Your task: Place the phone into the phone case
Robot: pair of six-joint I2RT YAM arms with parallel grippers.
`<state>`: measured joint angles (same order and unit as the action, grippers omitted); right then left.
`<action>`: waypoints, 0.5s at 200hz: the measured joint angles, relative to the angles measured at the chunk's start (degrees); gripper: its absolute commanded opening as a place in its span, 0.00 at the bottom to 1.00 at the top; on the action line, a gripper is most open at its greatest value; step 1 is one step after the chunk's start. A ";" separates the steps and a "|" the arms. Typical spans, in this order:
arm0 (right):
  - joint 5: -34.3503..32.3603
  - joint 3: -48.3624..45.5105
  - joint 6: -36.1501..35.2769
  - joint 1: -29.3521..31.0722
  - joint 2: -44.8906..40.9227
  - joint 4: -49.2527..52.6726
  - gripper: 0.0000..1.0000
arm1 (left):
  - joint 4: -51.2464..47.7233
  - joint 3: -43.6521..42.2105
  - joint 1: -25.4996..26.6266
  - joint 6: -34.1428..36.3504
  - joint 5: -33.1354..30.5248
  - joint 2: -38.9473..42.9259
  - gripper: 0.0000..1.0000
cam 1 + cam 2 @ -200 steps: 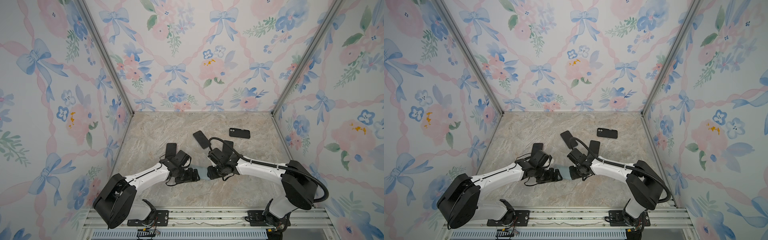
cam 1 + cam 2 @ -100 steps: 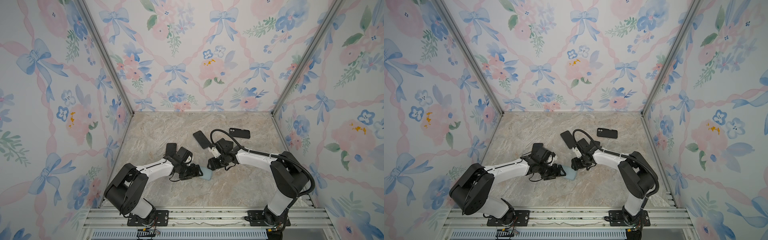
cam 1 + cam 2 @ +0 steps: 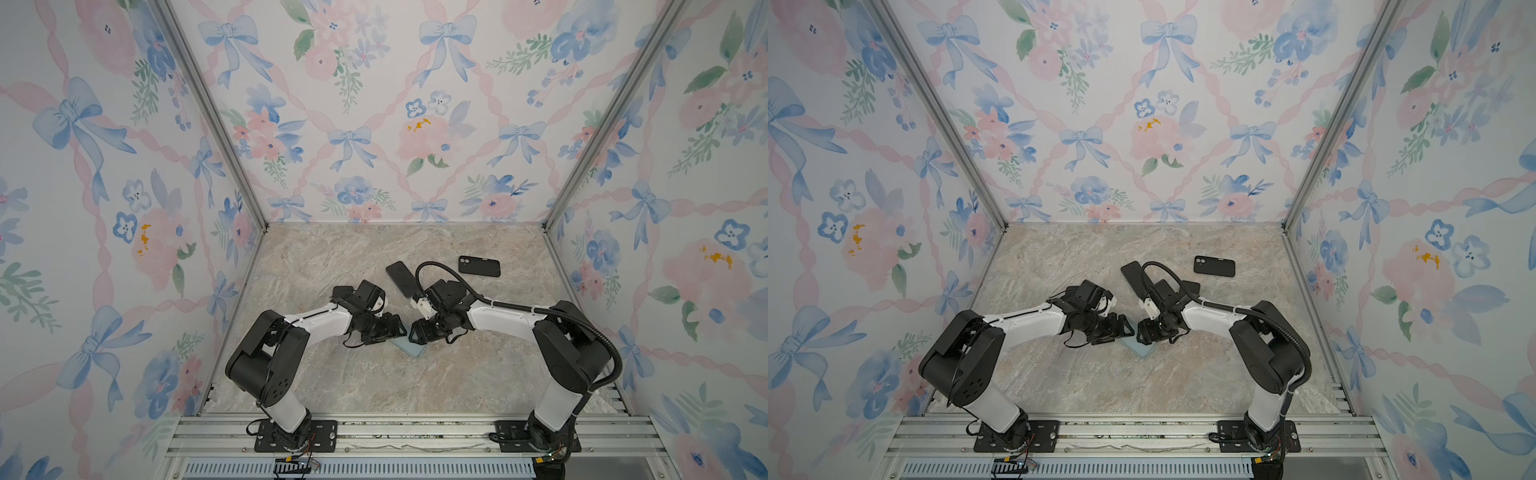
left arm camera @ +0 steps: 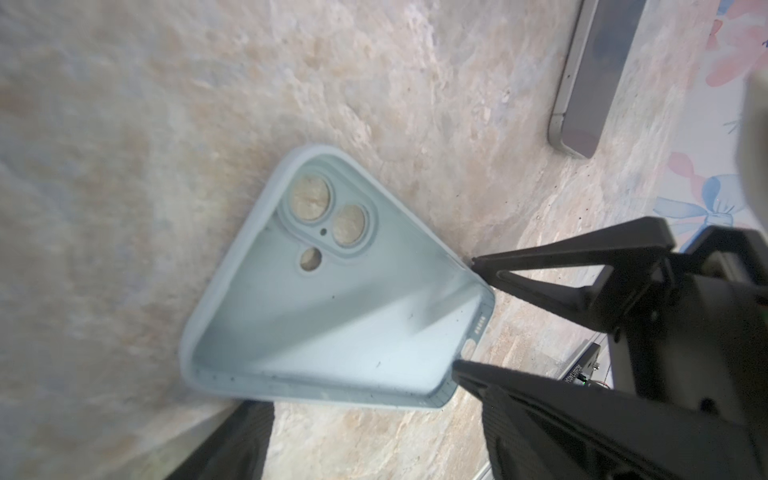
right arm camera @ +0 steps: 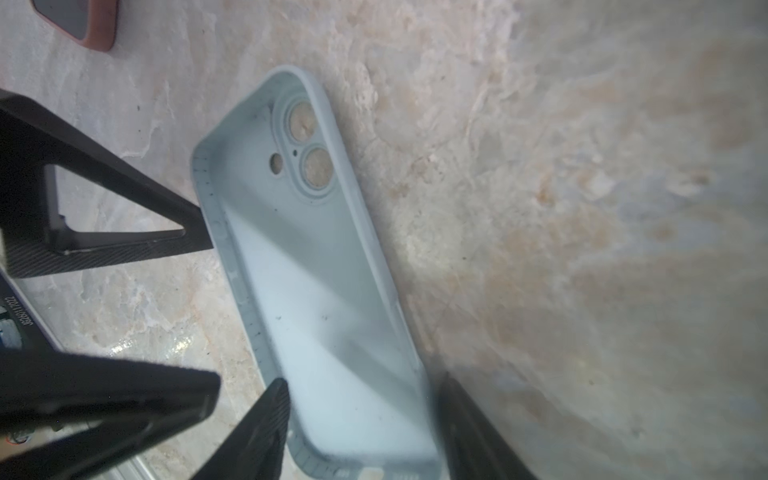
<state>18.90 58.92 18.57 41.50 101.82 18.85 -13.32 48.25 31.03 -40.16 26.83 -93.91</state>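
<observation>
Two claws are letting go now: left claw [image 5: 212, 313] open beside the blue case [image 5: 316, 270], right claw [image 5: 363, 380] open around its end, leaving it ready for the phone [image 3: 401, 278].

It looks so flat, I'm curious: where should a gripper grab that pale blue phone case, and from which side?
Probably pinch the pale blue phone case across its long side walls, coming from the port end. It lies flat, open side up, so only the raised rim gives a hold; the right gripper straddles that end.
</observation>
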 measured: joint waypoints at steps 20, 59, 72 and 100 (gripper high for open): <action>-0.24 0.00 0.28 1.46 -0.15 0.48 0.60 | -0.02 -0.02 -0.33 0.39 -0.02 0.13 0.82; -4.35 1.14 -0.76 1.55 -1.53 3.21 0.62 | -0.48 -0.42 -3.43 1.20 -1.62 1.33 0.83; -6.91 2.80 -1.99 1.25 -1.53 3.76 0.63 | -0.50 -0.35 -4.26 1.40 -1.97 1.42 0.84; -11.41 9.07 -6.01 -0.59 0.11 4.22 0.66 | -0.66 0.52 -5.64 2.05 -1.92 1.40 0.86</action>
<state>7.49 67.99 12.56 40.91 101.93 23.07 -13.98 48.77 25.39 -38.11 24.91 -92.51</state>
